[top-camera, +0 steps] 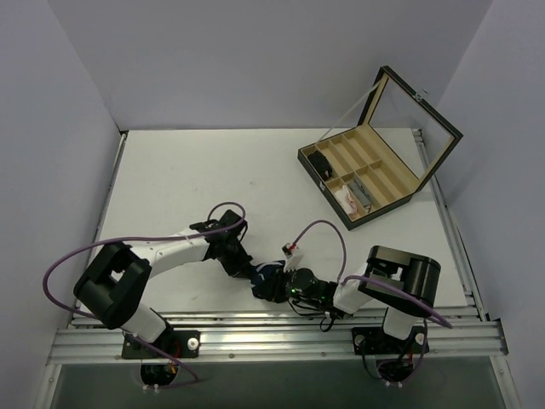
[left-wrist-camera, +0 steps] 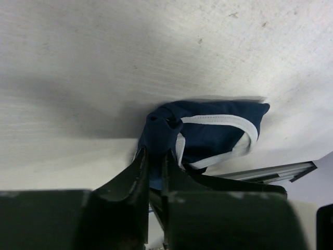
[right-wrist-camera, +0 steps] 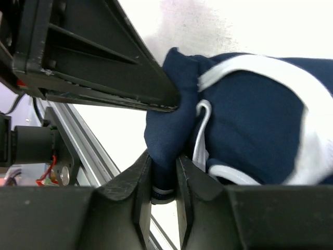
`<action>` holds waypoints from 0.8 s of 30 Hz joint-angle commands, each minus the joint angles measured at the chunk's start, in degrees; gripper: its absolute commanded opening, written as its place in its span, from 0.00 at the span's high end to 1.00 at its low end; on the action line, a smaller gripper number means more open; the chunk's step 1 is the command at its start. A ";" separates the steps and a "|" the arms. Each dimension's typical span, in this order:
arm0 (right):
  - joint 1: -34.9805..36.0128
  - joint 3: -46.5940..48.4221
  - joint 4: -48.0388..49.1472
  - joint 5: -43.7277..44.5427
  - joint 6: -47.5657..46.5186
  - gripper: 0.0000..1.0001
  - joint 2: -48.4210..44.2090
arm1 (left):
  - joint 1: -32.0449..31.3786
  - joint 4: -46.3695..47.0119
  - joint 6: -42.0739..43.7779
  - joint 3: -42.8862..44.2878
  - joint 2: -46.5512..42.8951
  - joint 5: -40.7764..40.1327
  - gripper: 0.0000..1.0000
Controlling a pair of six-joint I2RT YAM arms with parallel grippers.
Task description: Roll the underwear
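The left claw (left-wrist-camera: 154,157) and right claw (right-wrist-camera: 164,165) each pinch the underwear (left-wrist-camera: 213,134), mostly hidden from above.

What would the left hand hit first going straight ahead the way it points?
The underwear: the left hand is shut on a bunched fold of it, and the rest of the bundle lies just ahead. Past that, only table shows, though depth is hard to judge.

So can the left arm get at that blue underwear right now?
Looks like yes: the left tool pinches a fold of the underwear, nothing between them; the right tool grips it too.
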 commanded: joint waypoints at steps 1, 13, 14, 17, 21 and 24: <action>0.31 -0.84 -24.90 0.87 -5.09 0.78 0.19 | -0.68 2.42 2.06 -0.50 3.83 1.64 0.92; -1.53 9.62 -52.83 0.43 -8.96 0.56 -17.98 | -2.00 -2.84 4.35 3.55 4.45 -4.86 0.98; -1.53 10.32 -54.61 0.87 -8.78 0.56 -19.66 | -2.00 -3.11 4.18 3.64 4.45 -5.21 0.98; -1.62 10.86 -60.06 2.27 -8.08 0.55 -25.73 | -2.09 -5.21 4.00 4.69 4.19 -7.31 0.98; -1.44 10.07 -63.23 3.24 -6.41 0.57 -30.83 | -2.35 -7.58 3.82 6.27 3.49 -9.25 0.98; -1.36 9.37 -63.68 3.42 -5.18 0.59 -31.11 | -2.97 -8.99 3.74 7.50 3.40 -11.01 0.98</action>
